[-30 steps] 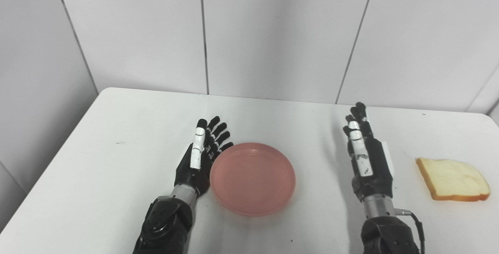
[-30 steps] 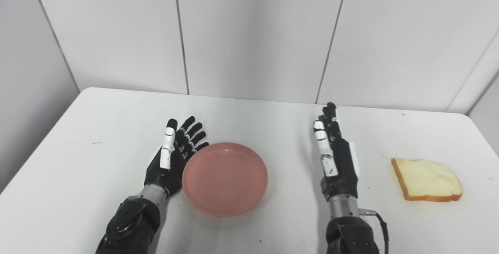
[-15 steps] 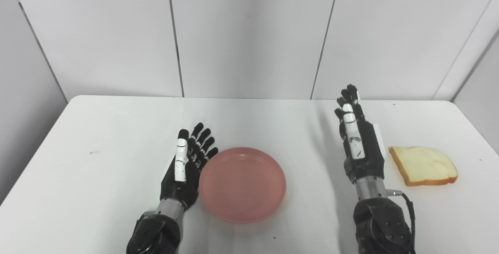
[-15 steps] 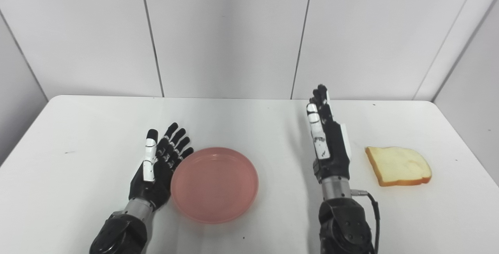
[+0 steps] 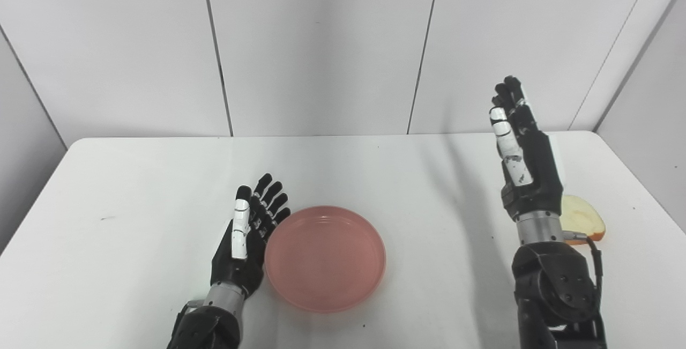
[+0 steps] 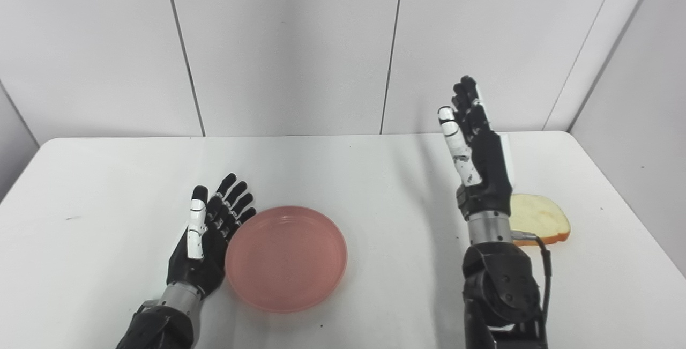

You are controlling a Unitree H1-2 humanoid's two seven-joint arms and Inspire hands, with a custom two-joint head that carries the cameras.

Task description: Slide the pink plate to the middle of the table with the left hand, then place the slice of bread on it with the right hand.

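The pink plate (image 5: 325, 257) lies on the white table (image 5: 134, 188), a little left of the middle near the front. My left hand (image 5: 247, 240) rests open against the plate's left rim, fingers straight and pointing away from me. My right hand (image 5: 524, 162) is raised above the table on the right, open and flat with fingers pointing up. The slice of bread (image 6: 537, 218) lies flat on the table just right of that hand's wrist, which partly hides it in the left eye view.
Grey wall panels stand right behind the table's far edge. A side wall (image 6: 632, 124) closes in on the right, near the bread. The table's right edge (image 6: 621, 199) runs close past the bread.
The camera has turned right, shifting the whole picture. My right hand has risen and moved right, now in front of the bread's left end. The left hand stays at the plate's rim.
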